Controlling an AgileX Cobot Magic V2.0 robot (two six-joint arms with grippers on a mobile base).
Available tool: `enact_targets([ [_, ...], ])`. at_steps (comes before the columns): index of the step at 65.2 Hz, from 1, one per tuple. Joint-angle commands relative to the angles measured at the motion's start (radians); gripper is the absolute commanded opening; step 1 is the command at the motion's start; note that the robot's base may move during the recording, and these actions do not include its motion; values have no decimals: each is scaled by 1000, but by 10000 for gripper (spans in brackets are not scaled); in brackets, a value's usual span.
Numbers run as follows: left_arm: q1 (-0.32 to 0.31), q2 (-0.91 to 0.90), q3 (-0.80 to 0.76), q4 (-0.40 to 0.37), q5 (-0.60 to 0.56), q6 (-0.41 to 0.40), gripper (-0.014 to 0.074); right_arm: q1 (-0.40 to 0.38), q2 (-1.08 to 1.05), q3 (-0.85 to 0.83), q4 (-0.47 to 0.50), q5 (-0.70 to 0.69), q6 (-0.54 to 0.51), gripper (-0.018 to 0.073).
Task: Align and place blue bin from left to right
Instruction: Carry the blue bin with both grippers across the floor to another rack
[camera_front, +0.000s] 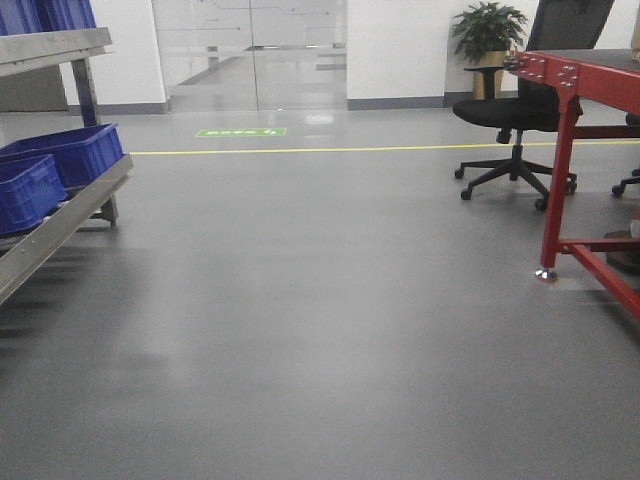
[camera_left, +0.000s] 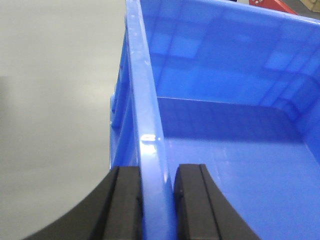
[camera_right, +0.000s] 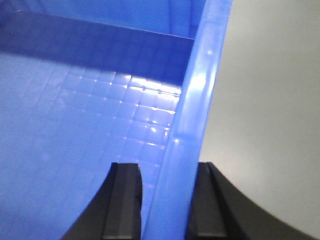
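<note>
A blue bin (camera_left: 235, 140) fills the left wrist view, held above the grey floor. My left gripper (camera_left: 158, 200) is shut on its left wall, one black finger outside and one inside. In the right wrist view the same blue bin (camera_right: 75, 115) shows its gridded floor, and my right gripper (camera_right: 167, 200) is shut on its right wall, which stands between the two black fingers. Neither gripper nor the held bin shows in the front view. Other blue bins (camera_front: 45, 170) sit on a metal rack (camera_front: 70, 215) at the far left of the front view.
A red metal table frame (camera_front: 560, 150) stands at the right with a black office chair (camera_front: 520, 110) behind it. A yellow floor line (camera_front: 330, 151) runs across the room. A potted plant (camera_front: 488, 35) and glass doors (camera_front: 250, 55) are at the back.
</note>
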Motion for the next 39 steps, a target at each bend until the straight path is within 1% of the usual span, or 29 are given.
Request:
enact_targets([
  [1, 2, -26, -14, 21, -124, 17, -111, -5, -26, -12, -33, -58, -41, -151],
  [39, 2, -26, -14, 21, -124, 17, -111, -5, -26, -12, -33, -58, -41, -151],
])
